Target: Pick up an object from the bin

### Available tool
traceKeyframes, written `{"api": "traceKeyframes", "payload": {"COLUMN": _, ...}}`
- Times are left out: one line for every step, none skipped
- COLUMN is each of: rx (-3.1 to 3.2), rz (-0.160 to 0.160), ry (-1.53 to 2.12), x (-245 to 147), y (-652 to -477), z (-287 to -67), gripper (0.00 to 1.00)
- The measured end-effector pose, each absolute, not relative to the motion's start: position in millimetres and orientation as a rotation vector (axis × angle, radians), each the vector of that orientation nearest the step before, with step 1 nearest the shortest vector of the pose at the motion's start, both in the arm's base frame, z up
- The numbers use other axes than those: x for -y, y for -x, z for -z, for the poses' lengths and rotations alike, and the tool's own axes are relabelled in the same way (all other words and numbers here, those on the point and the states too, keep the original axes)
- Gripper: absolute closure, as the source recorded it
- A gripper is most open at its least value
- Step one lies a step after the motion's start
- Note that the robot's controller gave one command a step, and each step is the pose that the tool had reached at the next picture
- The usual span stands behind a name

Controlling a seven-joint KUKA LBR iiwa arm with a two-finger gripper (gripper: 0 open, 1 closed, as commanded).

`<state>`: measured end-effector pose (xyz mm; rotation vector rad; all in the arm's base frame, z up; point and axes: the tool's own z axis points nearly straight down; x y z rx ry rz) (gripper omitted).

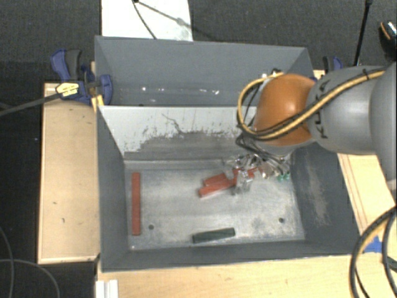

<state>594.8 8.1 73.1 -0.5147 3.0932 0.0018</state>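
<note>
We see the gripper [243, 180] low in the bin [186, 73], mid-right of the floor, right at the rt end of at least 2 short red blocks [214, 185] that lie tilted near the centre. Open or closed on one, we can't tell. Just rt of the gripper: 1 small green bit [285, 177], too small to ID. Nr the front wall: 1 dark bar [213, 234], flat. Well apart, along the view's left wall: 1 long red stick [135, 203]. So at least 3 red things, 1 dark, 1 green.
</note>
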Motion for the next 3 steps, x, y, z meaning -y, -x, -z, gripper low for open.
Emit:
{"api": "traceKeyframes", "payload": {"rx": -3.097, "rz": -0.001, "ry": 0.515, "x": -7.7, "y": -593.6, "z": -70.9, "gripper": 0.00}}
{"api": "traceKeyframes", "payload": {"rx": -3.097, "rz": -0.001, "ry": 0.515, "x": -7.6, "y": -593.6, "z": -71.3, "gripper": 1.00}}
{"api": "traceKeyframes", "payload": {"rx": -3.081, "rz": 0.002, "ry": 0.561, "x": -20.8, "y": -576.3, "z": -231.3, "gripper": 1.00}}
